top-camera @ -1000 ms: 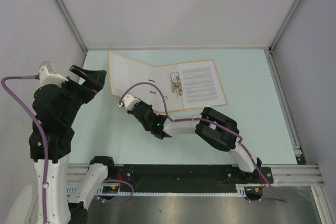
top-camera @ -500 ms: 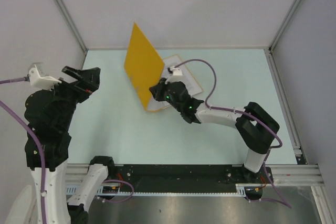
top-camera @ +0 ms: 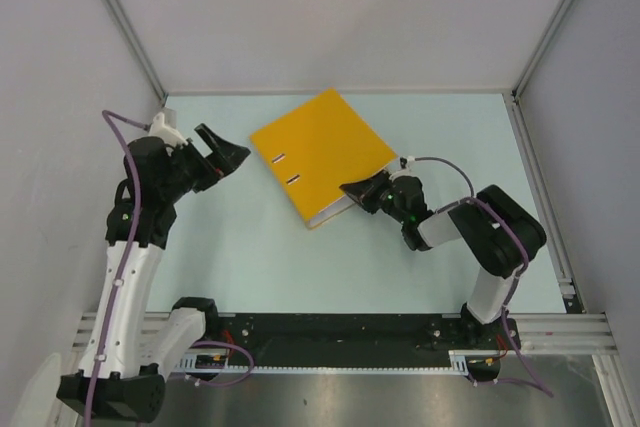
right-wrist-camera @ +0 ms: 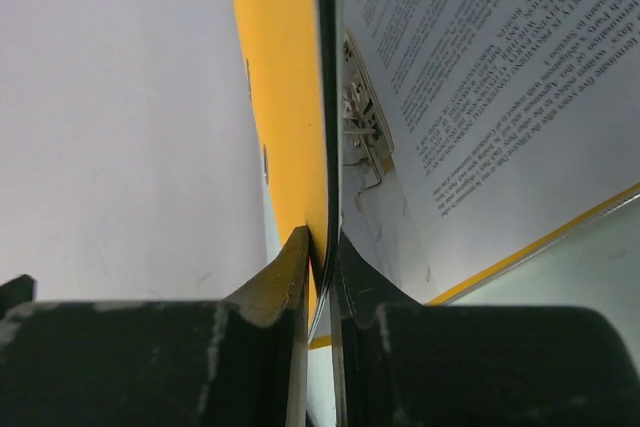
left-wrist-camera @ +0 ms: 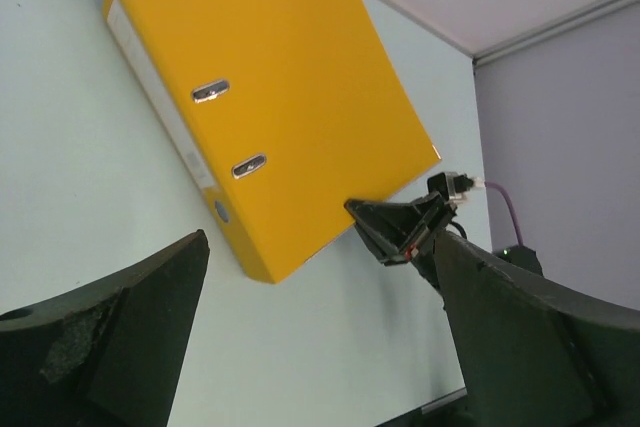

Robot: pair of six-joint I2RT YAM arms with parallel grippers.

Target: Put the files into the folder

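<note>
Pale green worktop, grey walls all round. Over on the left, the left tool hangs above the surface, fingers spread wide, nothing between them. Centre, toward the far edge, lies the orange-yellow folder, skewed, cover on top. At its near-right edge the right tool is pinched tight on the cover's rim. From the right wrist, the cover stands just off the files, which sit inside by the metal ring clip.
</note>
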